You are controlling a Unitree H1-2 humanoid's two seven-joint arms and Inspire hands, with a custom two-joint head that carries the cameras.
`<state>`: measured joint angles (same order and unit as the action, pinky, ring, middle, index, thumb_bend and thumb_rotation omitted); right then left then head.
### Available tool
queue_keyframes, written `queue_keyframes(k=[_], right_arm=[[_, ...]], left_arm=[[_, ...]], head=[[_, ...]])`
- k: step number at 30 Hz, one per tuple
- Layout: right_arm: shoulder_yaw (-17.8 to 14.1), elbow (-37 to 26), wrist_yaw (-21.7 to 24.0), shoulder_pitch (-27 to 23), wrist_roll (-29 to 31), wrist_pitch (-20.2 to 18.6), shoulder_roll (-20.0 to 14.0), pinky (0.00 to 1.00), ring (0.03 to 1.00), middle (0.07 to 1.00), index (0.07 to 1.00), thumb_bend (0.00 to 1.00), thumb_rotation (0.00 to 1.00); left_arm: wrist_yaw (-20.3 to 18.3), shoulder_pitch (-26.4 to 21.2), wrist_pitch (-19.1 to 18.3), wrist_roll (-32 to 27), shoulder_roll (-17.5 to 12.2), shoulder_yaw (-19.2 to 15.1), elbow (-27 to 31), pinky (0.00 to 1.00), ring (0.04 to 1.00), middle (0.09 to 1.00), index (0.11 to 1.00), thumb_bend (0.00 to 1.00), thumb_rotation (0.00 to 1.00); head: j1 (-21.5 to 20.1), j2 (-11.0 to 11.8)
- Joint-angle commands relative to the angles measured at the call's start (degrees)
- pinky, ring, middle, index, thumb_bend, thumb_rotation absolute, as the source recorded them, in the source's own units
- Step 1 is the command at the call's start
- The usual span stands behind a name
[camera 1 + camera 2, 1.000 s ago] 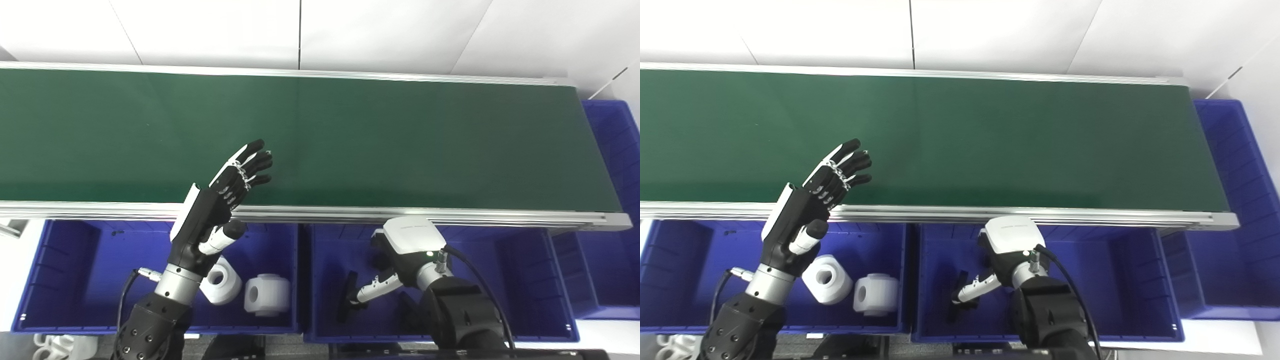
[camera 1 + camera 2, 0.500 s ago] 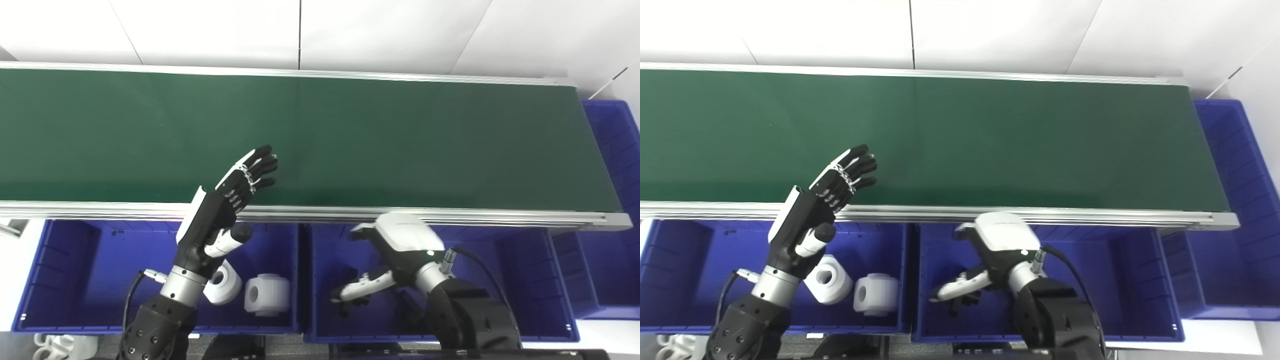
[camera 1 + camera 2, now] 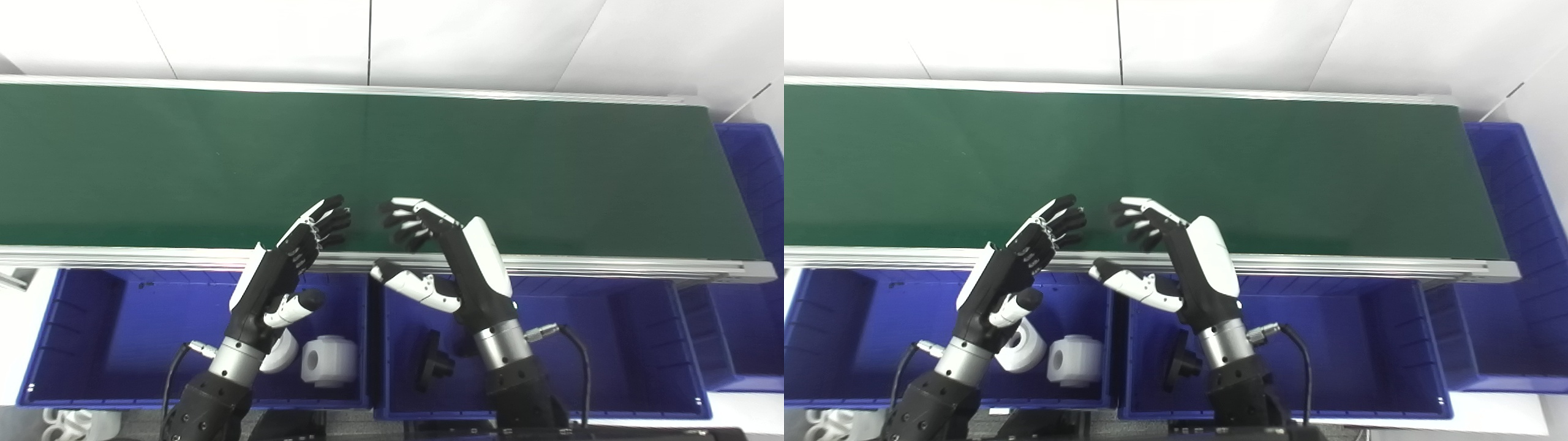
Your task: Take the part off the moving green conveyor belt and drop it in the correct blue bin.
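The green conveyor belt runs across the view with no part on it. My left hand is open and empty, fingers reaching over the belt's near rail. My right hand is open and empty, raised over the near rail beside the left hand, fingers curled toward it. A black part lies on the floor of the middle blue bin, below the right wrist. Two white cylindrical parts lie in the left blue bin, one partly hidden by my left wrist.
A silver rail edges the belt on the near side, above the bins. A third blue bin stands at the belt's right end. A white wall stands behind the belt.
My right hand has risen out of the middle bin, leaving the black part on its floor, and now stands open over the rail. My left hand has drifted slightly right and lower.
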<state>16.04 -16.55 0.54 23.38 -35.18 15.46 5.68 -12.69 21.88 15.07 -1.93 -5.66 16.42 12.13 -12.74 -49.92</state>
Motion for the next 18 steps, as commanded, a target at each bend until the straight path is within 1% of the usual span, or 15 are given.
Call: queue_keyframes(k=[1, 2, 4, 6, 8, 9, 10, 13, 14, 15, 18], right_arm=[[0.2, 3.9, -5.6, 0.7, 1.1, 7.8, -0.7, 0.65, 0.769, 0.834, 0.834, 0.59, 0.88], [0.0, 5.9, -6.9, 0.6, 1.3, 8.8, -1.1, 0.66, 0.779, 0.842, 0.843, 0.59, 0.87], [-0.1, 8.7, -9.2, 0.4, 1.3, 10.2, -1.6, 0.68, 0.805, 0.862, 0.856, 0.58, 0.84], [0.4, 10.6, -11.6, 0.3, 0.9, 11.1, -2.1, 0.7, 0.824, 0.879, 0.863, 0.57, 0.85], [1.3, 11.8, -13.9, 0.4, 0.5, 11.4, -2.6, 0.74, 0.85, 0.9, 0.875, 0.58, 0.89], [2.1, 12.5, -16.0, 0.6, -0.4, 11.4, -3.0, 0.75, 0.854, 0.903, 0.877, 0.58, 0.89], [2.7, 13.0, -17.7, 0.6, -1.0, 11.4, -3.3, 0.78, 0.869, 0.911, 0.885, 0.57, 0.92], [4.7, 14.7, -21.7, 0.8, -2.0, 11.4, -4.2, 0.8, 0.876, 0.919, 0.892, 0.57, 0.94], [5.2, 15.2, -22.8, 0.9, -2.4, 11.4, -4.4, 0.8, 0.877, 0.92, 0.894, 0.57, 0.95], [5.7, 15.8, -23.8, 0.9, -2.7, 11.4, -4.7, 0.8, 0.879, 0.919, 0.894, 0.58, 0.96], [7.0, 17.4, -26.3, 0.7, -3.4, 11.4, -5.6, 0.8, 0.878, 0.911, 0.893, 0.58, 0.97]], left_arm=[[0.1, 0.7, 2.8, 0.5, 0.3, 0.1, 1.1, 0.84, 0.874, 0.864, 0.881, 0.84, 0.73], [0.2, 0.9, 3.0, 0.6, 0.3, 0.1, 0.9, 0.84, 0.874, 0.864, 0.88, 0.84, 0.73], [0.2, 1.1, 3.4, 0.8, 0.3, 0.1, 0.5, 0.83, 0.876, 0.87, 0.879, 0.85, 0.74], [0.2, 1.2, 4.1, 1.2, 0.3, 0.1, 0.0, 0.83, 0.873, 0.863, 0.874, 0.86, 0.75], [0.2, 1.4, 4.9, 1.4, 0.2, 0.1, -0.7, 0.82, 0.867, 0.855, 0.868, 0.86, 0.74], [0.2, 1.6, 5.6, 1.6, 0.0, 0.0, -1.2, 0.82, 0.866, 0.854, 0.867, 0.86, 0.74], [0.2, 1.7, 6.2, 1.8, -0.1, 0.0, -1.6, 0.82, 0.863, 0.852, 0.868, 0.86, 0.75], [0.0, 2.1, 7.4, 1.8, -0.4, -0.1, -2.8, 0.82, 0.862, 0.852, 0.866, 0.86, 0.74], [0.0, 2.2, 7.5, 1.8, -0.4, -0.1, -2.9, 0.82, 0.861, 0.851, 0.863, 0.86, 0.73], [0.1, 2.4, 7.5, 2.0, -0.5, -0.1, -3.1, 0.82, 0.86, 0.85, 0.861, 0.87, 0.73], [0.2, 2.5, 7.7, 2.0, -0.4, -0.1, -3.5, 0.83, 0.853, 0.846, 0.85, 0.88, 0.72]], head=[[0.1, 0.6], [-0.1, 1.4], [-0.1, 2.1], [0.0, 3.0], [0.2, 4.4], [0.3, 5.5], [0.3, 5.7], [0.4, 7.7], [0.4, 7.7], [0.4, 8.3], [0.4, 8.9]])
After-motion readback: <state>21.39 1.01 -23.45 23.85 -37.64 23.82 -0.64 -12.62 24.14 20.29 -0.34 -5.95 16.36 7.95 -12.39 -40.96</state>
